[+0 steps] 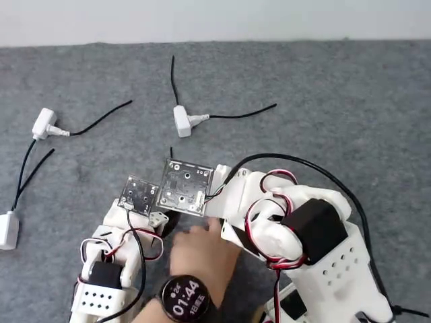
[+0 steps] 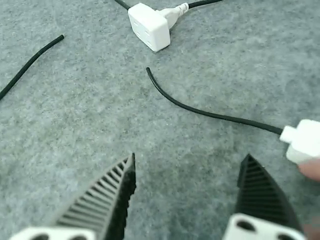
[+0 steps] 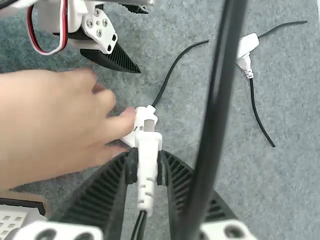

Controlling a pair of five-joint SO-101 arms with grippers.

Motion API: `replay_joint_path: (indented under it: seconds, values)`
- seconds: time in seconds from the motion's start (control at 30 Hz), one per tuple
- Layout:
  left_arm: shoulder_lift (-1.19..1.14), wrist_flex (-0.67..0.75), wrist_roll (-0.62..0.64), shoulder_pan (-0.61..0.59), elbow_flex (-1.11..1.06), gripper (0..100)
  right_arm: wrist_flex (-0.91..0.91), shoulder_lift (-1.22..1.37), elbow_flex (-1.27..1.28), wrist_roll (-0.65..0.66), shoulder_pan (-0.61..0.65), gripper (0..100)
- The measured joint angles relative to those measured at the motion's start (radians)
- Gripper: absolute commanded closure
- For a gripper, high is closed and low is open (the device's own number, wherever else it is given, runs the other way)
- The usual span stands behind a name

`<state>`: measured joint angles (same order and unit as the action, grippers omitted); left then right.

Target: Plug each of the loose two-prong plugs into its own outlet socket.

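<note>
Fingers (image 3: pixel 107 187) of the right gripper (image 3: pixel 146 155) are pressed onto a white plug (image 3: pixel 145 185). It is a narrow, ridged body standing between the ribbed black pads, and its cord trails back under the wrist. At the plug's front tip sits a second white cable end (image 3: pixel 142 116), touching it (whether the two are mated I cannot tell). A person's hand (image 3: pixel 55 125) pinches that piece from the side. A thin black cord (image 3: pixel 172 70) runs away from it across the grey felt mat (image 3: pixel 280 165).

Just beyond the hand hangs the left gripper (image 2: pixel 190 157). Its pointed, ribbed fingers are spread wide, with mat nap showing between them.

Farther out lies a blocky white outlet socket (image 2: pixel 149 27) with rounded corners and a moulded white lead end joined to one side. In the high view another white cord end (image 1: pixel 44 123) lies well apart to the left. A white block (image 1: pixel 7 230) is cut off by that view's left edge. The mat's far edge meets a pale wall (image 1: pixel 215 20).
</note>
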<state>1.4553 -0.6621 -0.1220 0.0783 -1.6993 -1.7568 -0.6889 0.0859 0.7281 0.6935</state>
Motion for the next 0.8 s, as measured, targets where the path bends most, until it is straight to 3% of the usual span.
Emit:
replay_joint_path:
  seconds: [0.37,0.57,0.8]
  values:
    - [0.006,0.0,-0.002,-0.003,0.0,68,0.0,0.0,0.0,-0.008,0.0,99.0]
    - [0.008,0.0,-0.002,-0.086,0.0,68,0.0,-0.058,0.026,-0.008,0.0,99.0]
    - [0.008,0.0,-0.002,-0.097,0.0,68,0.0,-0.126,0.057,-0.008,-0.009,99.0]
